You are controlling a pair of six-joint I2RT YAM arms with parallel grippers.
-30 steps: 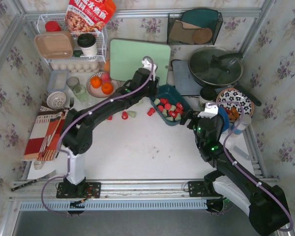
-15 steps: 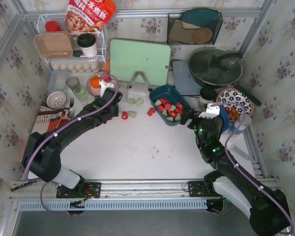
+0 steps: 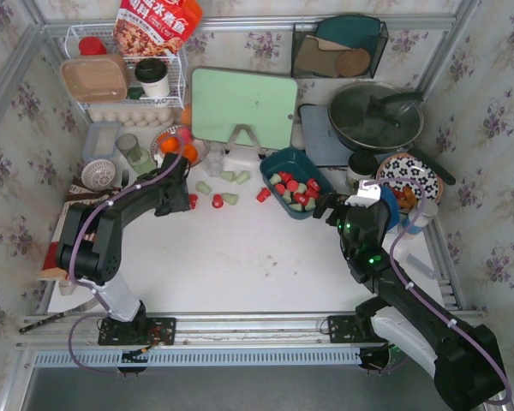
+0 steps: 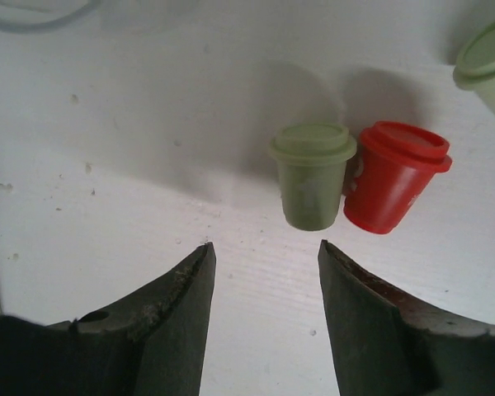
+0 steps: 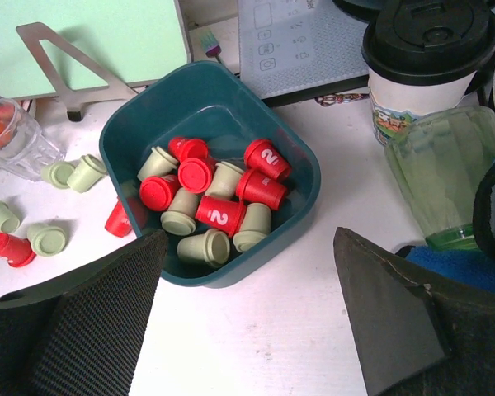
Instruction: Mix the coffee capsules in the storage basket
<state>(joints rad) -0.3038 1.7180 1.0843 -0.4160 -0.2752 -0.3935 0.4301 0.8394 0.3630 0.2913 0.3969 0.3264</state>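
On the counter, left of the storage basket, the left gripper hovers with jaws spread and empty. A green capsule sits just ahead, slightly right of the gap, with a red capsule touching it. The right gripper, jaws wide, waits by the basket.

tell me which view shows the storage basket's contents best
The right wrist view: it looks down into the storage basket, so the red and green coffee capsules inside are distinct. The top external view shows the basket small and far. The left wrist view misses it.
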